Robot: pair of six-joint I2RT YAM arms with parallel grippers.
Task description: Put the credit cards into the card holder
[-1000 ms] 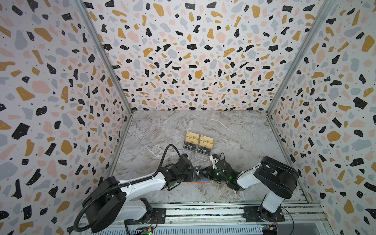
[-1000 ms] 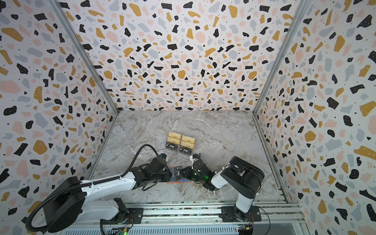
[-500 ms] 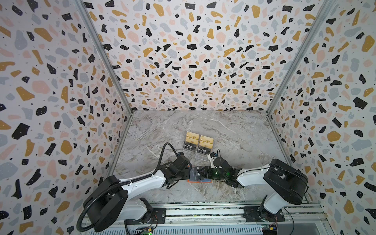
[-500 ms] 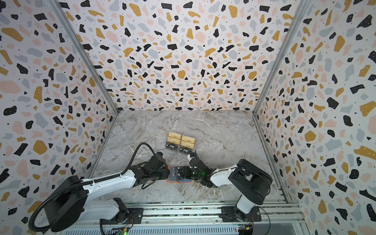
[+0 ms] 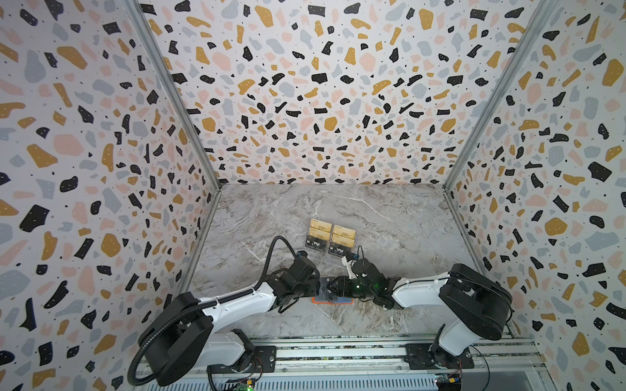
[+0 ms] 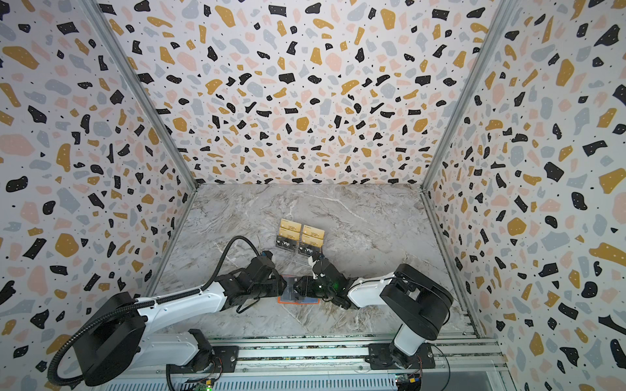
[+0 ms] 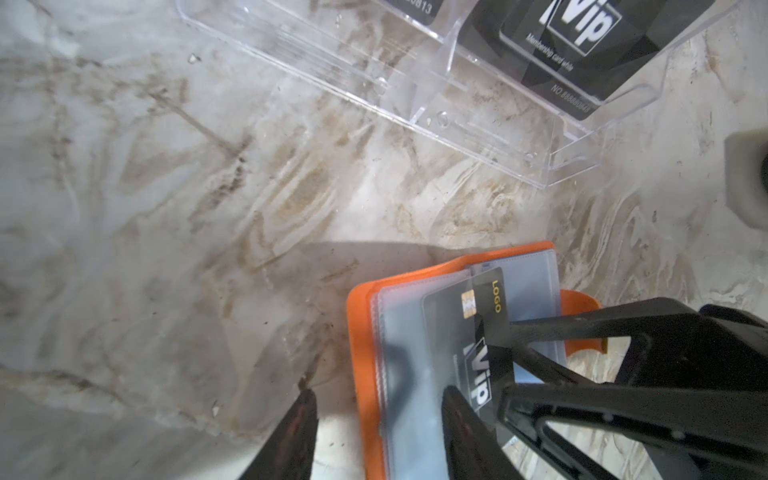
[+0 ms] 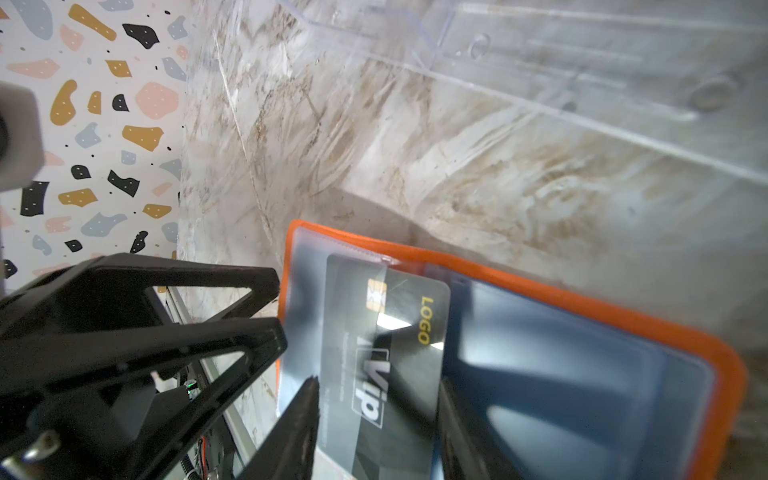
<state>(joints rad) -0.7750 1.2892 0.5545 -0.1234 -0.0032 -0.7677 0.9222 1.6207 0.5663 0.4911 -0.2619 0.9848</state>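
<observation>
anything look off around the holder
The black Vip card is only partly inside the holder's clear sleeve: its LOGO end sticks out, and it looks slightly skewed to the sleeve's edge. Nothing looks spilled or damaged.

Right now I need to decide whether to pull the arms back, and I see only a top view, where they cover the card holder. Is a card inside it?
Observer: Partly. In the right wrist view a black Vip card lies partly under a clear sleeve of the open card holder. Its LOGO edge sticks out.
Operator: Is either pincer gripping that card?
Observer: It seems not. The right pincer stands open with its fingers either side of the card. The left pincer is open too, astride the holder's orange outer edge.
</observation>
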